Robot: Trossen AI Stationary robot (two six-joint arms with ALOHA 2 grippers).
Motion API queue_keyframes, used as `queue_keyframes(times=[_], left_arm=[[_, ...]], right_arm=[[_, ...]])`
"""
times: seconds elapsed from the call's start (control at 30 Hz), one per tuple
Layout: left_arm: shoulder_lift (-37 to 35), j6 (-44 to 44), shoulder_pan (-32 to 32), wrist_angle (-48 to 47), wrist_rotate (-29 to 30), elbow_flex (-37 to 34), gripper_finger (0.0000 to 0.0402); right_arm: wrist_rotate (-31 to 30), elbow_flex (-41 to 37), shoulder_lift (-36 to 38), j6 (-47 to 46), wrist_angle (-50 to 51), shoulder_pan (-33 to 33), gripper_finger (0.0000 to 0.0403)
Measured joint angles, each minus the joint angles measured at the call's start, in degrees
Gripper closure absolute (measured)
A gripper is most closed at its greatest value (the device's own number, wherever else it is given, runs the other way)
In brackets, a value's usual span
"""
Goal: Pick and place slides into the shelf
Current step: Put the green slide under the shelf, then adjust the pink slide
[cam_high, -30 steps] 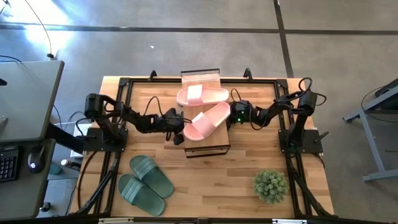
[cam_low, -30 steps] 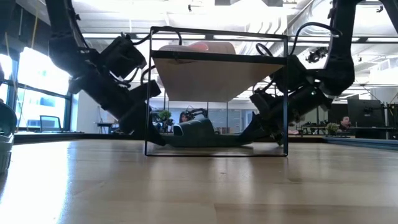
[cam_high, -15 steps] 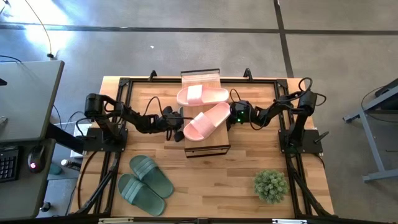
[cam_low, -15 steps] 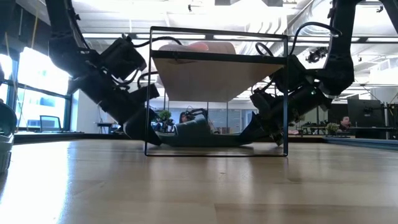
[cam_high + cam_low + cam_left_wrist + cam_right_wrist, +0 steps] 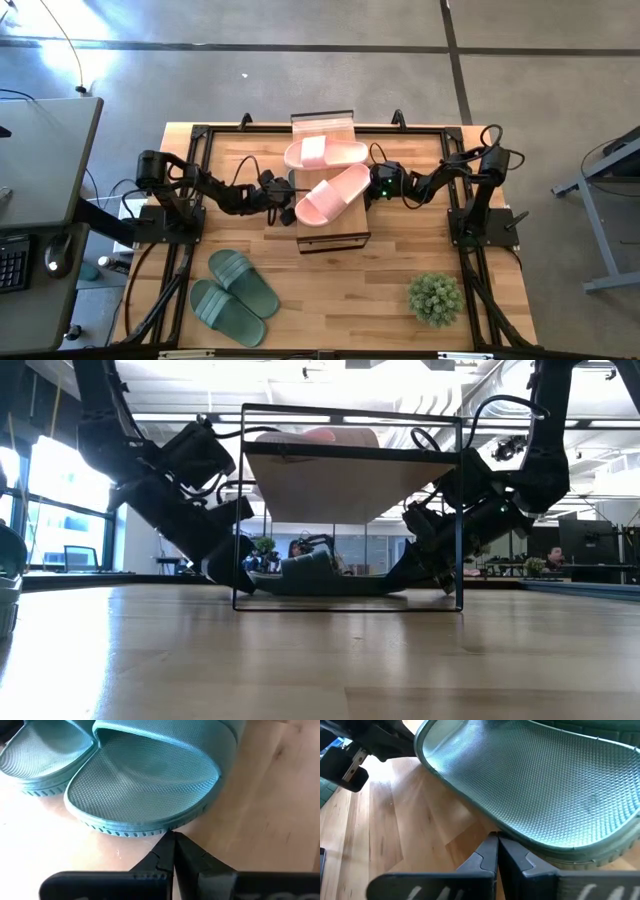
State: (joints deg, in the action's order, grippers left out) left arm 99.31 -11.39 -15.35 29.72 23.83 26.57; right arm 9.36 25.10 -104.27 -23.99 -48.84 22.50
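While both arms reach in low from either side of the shelf [image 5: 325, 120], these risks stand out:
Left gripper [image 5: 173, 838]: fingers pressed together, holding nothing, tip at the rim of a green slide [image 5: 150, 785] under the shelf.
Right gripper [image 5: 497, 840]: likewise closed and empty, at the other end of the same green slide [image 5: 540, 785].
Risk: a shove could push the slides out or jolt the frame, tipping the two pink slides [image 5: 333, 193] on top.
Still waiting: green pair [image 5: 235, 295] on the table.
Nearby: potted plant [image 5: 436, 297], well apart.

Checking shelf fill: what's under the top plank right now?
In the low view, a green slide lies on the table under the shelf plank. Left wrist view shows two green slides side by side. The high view sees only a sliver of green at the plank's left edge: the plank and the two pink slides cover the rest.
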Motion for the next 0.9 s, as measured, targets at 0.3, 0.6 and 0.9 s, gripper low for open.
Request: queue_keyframes(times=[0.3,0.6,0.9], left_arm=[[-1.1,-1.1,0.0,-2.8,-0.4,0.0,0.0401],[-10.2,-1.1,1.6,-16.4,1.3,-0.1,0.0401],[-18.3,-0.4,1.5,-23.9,1.3,-0.1,0.0401]], right_arm=[[0.1,-2.1,0.7,-2.1,-0.5,0.0,0.0403],[-3.1,-8.8,10.3,-3.8,5.4,0.0,0.0403],[0.5,-14.7,32.5,-9.7,15.9,0.0,0.0403]])
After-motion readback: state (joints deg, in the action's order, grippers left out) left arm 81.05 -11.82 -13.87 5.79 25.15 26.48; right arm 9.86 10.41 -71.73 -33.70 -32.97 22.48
